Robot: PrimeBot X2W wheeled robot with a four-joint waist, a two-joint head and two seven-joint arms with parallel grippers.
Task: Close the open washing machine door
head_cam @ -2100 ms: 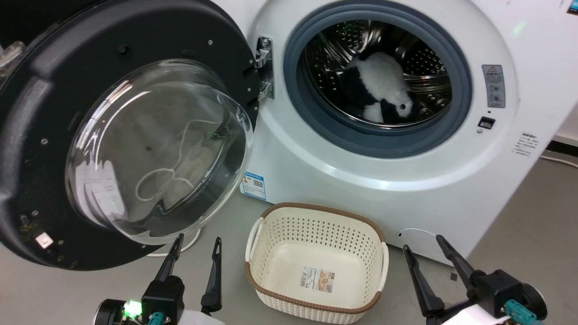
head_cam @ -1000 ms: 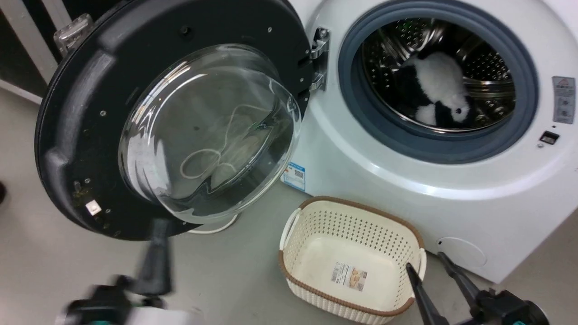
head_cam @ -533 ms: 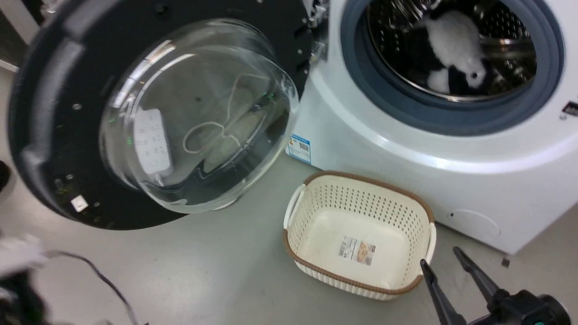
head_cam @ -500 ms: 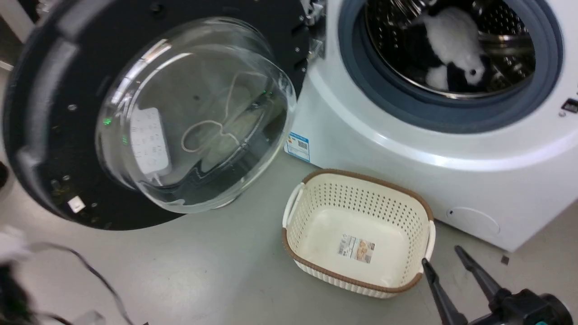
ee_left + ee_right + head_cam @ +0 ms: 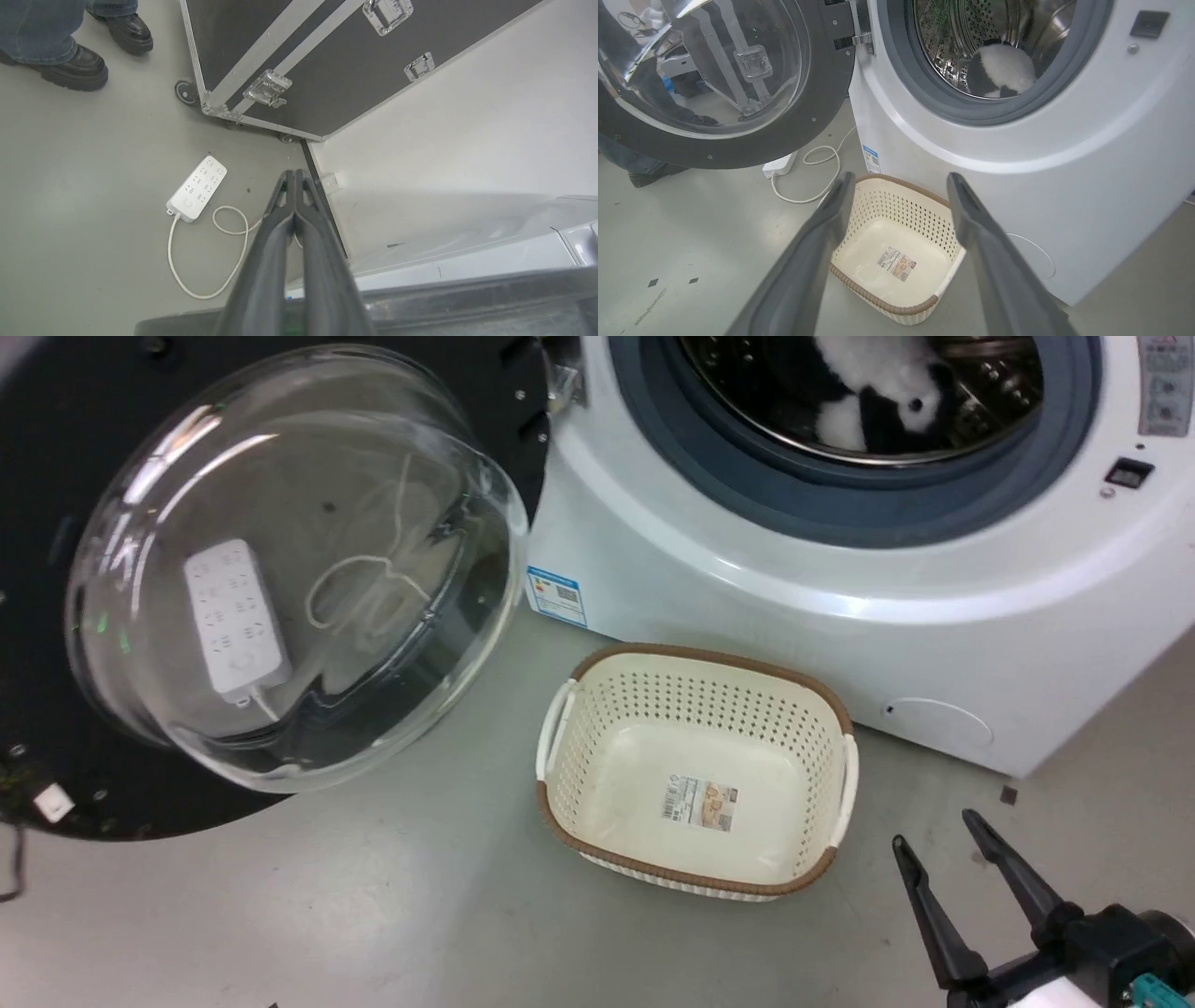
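The washing machine (image 5: 747,579) is cut off above. The washing machine door (image 5: 280,569) hangs wide open at its left — rim cropped. Right gripper (image 5: 934,831) fingers are splayed wide; left gripper (image 5: 295,175) fingers are pressed together. In the drum (image 5: 728,364) — perhaps a plush toy (image 5: 868,373), half cropped.

Door (image 5: 738,93) hangs open, left of washer (image 5: 1017,196). Toy (image 5: 1001,70) inside washer. Basket (image 5: 896,207) on floor before washer. Right gripper (image 5: 900,177) fingers spread.
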